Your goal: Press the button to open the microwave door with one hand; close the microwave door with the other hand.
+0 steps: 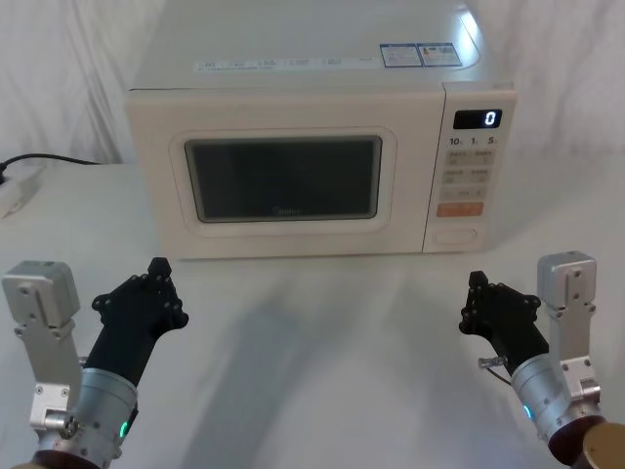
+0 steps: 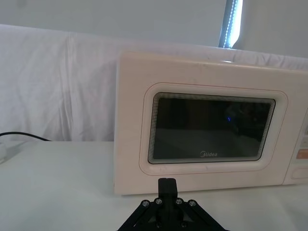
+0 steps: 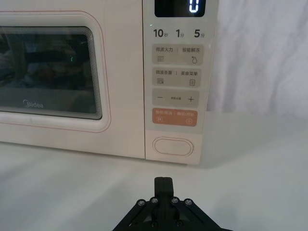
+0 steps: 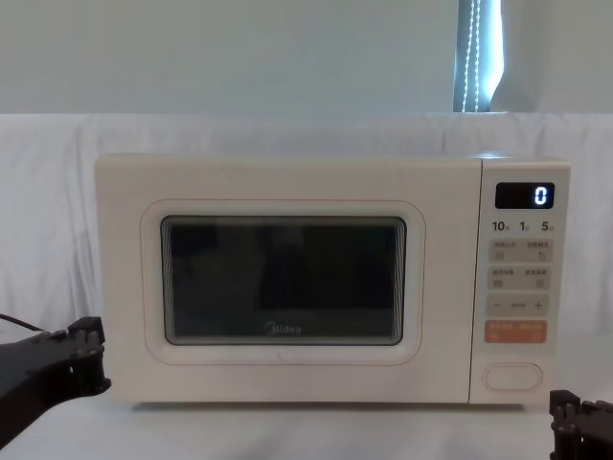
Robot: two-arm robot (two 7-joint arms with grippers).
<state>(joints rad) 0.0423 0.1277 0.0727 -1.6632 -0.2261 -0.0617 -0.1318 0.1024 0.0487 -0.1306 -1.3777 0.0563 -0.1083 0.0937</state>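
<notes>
My right gripper has its jaws together, aimed at the button at 12 o'clock, not touching. Door shut; pressing comes next, I judge. Left gripper, jaws together, waits over the bench.

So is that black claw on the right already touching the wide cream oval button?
Apart. In the right wrist view, bare table lies between the right gripper and the button.
</notes>
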